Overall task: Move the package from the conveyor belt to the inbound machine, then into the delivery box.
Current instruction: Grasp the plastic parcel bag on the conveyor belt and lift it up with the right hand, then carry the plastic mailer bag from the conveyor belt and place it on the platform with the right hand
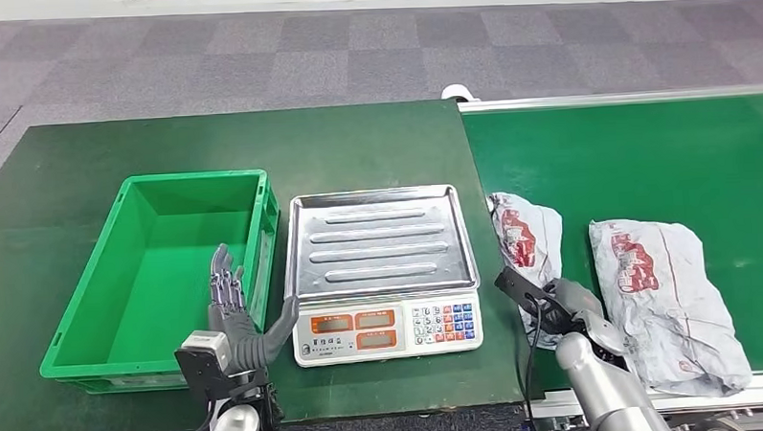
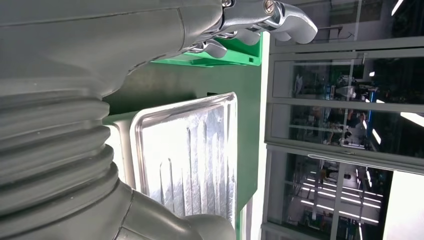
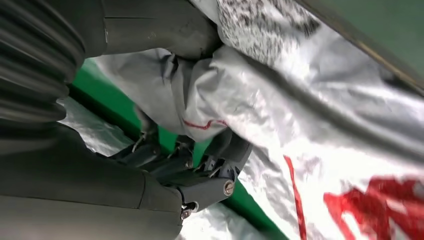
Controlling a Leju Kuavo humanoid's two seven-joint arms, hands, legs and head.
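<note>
Grey packages: I am counting two on the conveyor belt (image 1: 643, 139), both crumpled silver-grey bags with red print.
Near package (image 1: 526, 237): it is lying at the belt's left edge, just beside the tabletop (image 1: 88, 159), with its long axis running away from me toward the far side of the belt. In the right wrist view I am seeing its wrinkled film (image 3: 320, 125) bunching against the fingers.
Far package (image 1: 663, 297): it is lying further right on the belt, apart from the first one, long axis also running near-to-far, tilting slightly to the right at the near end.
Right robot hand (image 1: 553, 305): I am seeing it closing on the near end of the near package; in the wrist view the dark fingers (image 3: 210, 175) are pressing into the bag's folds, so it is gripping the package.
Left robot hand (image 1: 235, 312): it is hovering with fingers spread and holding nothing, over the near right corner of the crate, thumb pointing toward the scale.
Scale (image 1: 384, 273): one, with a steel tray and a red-and-white keypad front, sitting on the tabletop between crate and belt.
Green crate (image 1: 93, 283): one, sitting left of the scale, almost touching it.
</note>
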